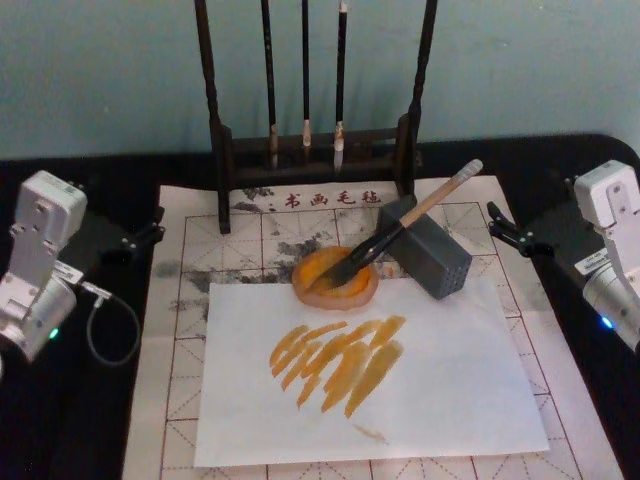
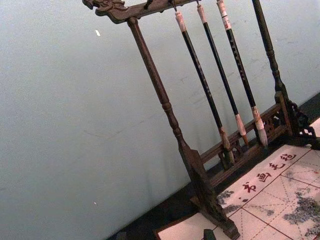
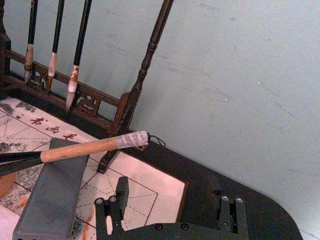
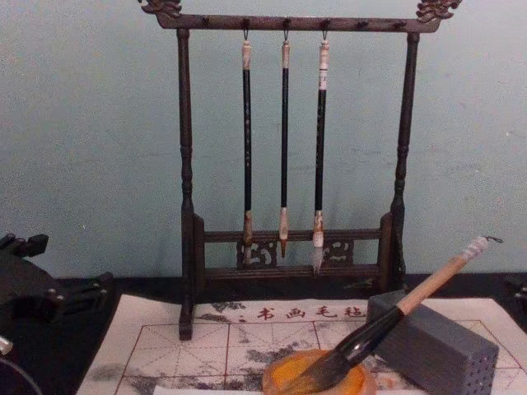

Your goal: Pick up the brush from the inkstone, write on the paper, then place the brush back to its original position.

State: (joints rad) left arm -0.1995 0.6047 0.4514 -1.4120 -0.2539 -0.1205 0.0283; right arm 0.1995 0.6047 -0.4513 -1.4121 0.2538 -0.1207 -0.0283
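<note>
The large pale-wood calligraphy brush leans on the grey block, its dark tip in the orange inkstone. Your right gripper waits released and empty at the mat's right. Approach mid-handle squarely and lift gently. The left gripper is parked opposite.

We are looking at a calligraphy corner set up as a robot test bench. A wooden brush rack is standing against a plain teal wall with thin brushes hanging from it. Paper streaked with orange strokes is lying on a gridded mat over a black table, and the left arm and the right arm are sitting at its sides.
</note>
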